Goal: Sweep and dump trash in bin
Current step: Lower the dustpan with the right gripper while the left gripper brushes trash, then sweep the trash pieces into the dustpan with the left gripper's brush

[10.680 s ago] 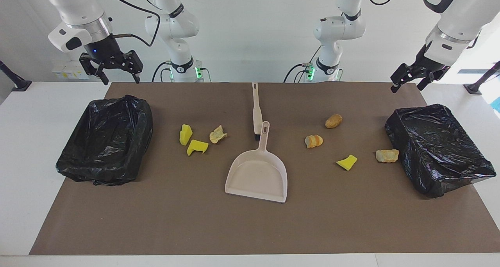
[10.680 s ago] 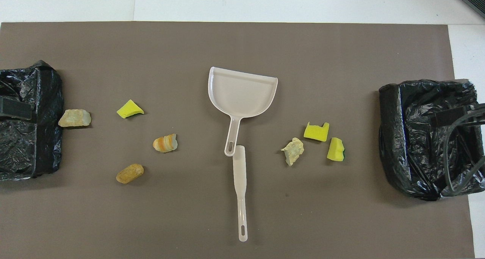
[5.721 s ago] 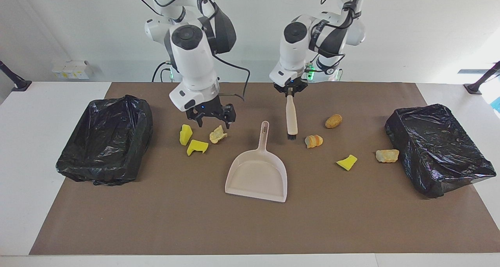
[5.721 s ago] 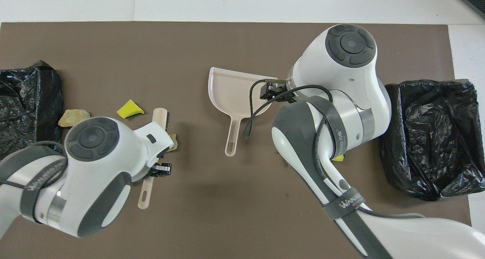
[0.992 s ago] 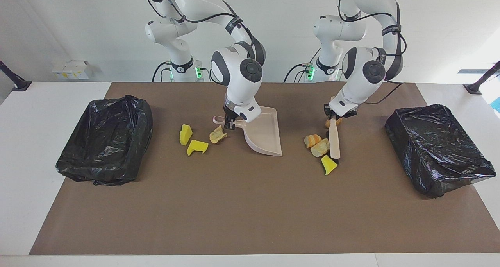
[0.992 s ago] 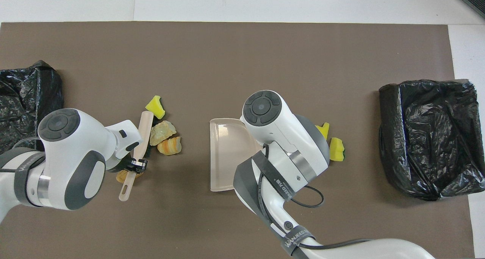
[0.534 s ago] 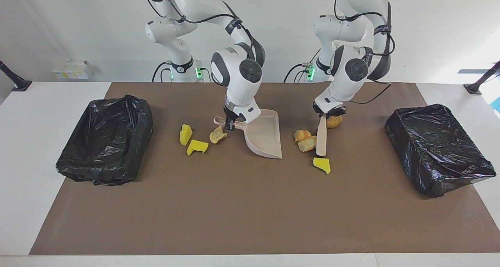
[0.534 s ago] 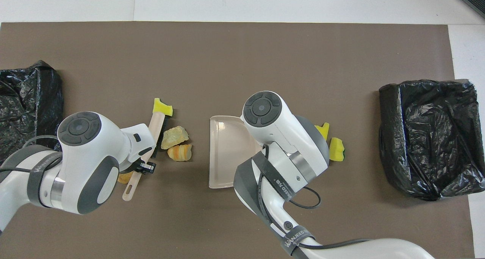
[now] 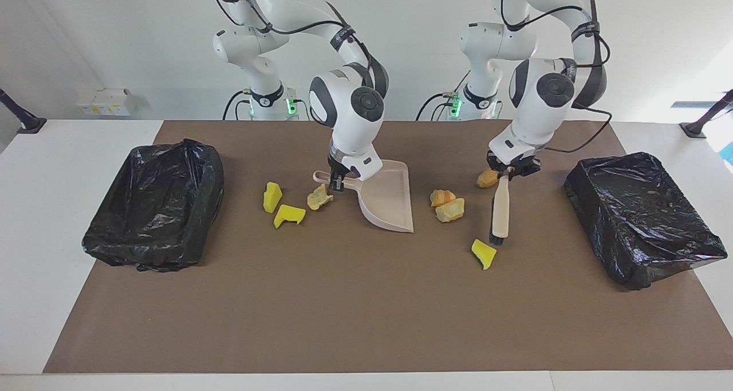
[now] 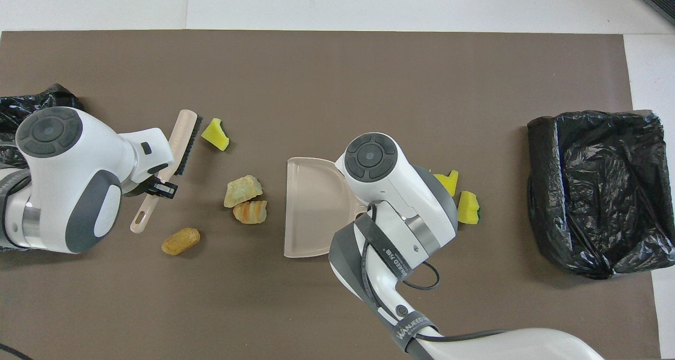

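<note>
My left gripper (image 9: 511,170) is shut on the handle of the beige brush (image 9: 500,210). The brush's bristles point down beside a yellow sponge scrap (image 9: 484,253). Two bread-like lumps (image 9: 446,204) lie between the brush and the beige dustpan (image 9: 389,199). A tan lump (image 9: 488,177) lies by the left gripper. My right gripper (image 9: 337,182) is shut on the dustpan's handle, and the pan's mouth faces the two lumps (image 10: 245,201). Two yellow sponge wedges (image 9: 280,206) and a pale lump (image 9: 319,197) lie by the handle. In the overhead view my right arm hides its gripper.
A black-bagged bin (image 9: 154,202) stands at the right arm's end of the brown mat, and another bin (image 9: 641,213) stands at the left arm's end. The mat's strip farthest from the robots (image 9: 366,322) is bare.
My left gripper has swung the brush back toward the left arm's end, away from the two lumps. The yellow scrap shifted slightly. The dustpan has barely moved.
</note>
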Robot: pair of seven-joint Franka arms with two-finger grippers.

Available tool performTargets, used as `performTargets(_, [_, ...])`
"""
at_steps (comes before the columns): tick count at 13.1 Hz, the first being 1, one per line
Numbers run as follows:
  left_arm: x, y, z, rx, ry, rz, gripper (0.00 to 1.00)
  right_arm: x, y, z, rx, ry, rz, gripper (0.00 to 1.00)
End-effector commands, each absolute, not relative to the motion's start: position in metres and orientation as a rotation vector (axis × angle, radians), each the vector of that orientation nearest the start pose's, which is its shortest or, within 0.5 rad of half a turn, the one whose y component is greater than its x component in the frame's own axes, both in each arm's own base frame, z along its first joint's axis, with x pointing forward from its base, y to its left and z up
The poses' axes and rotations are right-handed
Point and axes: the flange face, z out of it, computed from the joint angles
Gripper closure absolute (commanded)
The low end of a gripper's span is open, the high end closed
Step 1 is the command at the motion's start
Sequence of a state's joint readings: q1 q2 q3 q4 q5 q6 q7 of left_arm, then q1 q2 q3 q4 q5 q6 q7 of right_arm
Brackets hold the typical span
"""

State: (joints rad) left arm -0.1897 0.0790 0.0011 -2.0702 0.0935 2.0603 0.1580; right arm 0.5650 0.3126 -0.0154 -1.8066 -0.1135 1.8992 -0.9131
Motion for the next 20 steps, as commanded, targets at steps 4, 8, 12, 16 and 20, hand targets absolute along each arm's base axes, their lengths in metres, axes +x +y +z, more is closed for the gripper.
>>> performTargets(4, [0.605, -0.107, 0.371, -2.885, 0.687, 0.052, 1.00, 0.516, 0.305, 0.354, -2.345, -2.123, 0.330, 1.00])
performTargets(8, [0.560, -0.120, 0.362, -2.874, 0.691, 0.284, 1.00, 0.515, 0.306, 0.354, -2.343, -2.124, 0.332, 1.00])
performTargets(12, [0.517, -0.133, 0.376, -2.824, 0.699, 0.485, 1.00, 0.515, 0.305, 0.354, -2.344, -2.122, 0.337, 1.00])
performTargets(16, [0.476, -0.174, 0.366, -2.849, 0.624, 0.460, 1.00, 0.515, 0.305, 0.354, -2.342, -2.123, 0.339, 1.00])
performTargets(20, [0.445, -0.225, 0.367, -2.894, 0.581, 0.432, 1.00, 0.515, 0.304, 0.354, -2.346, -2.120, 0.339, 1.00])
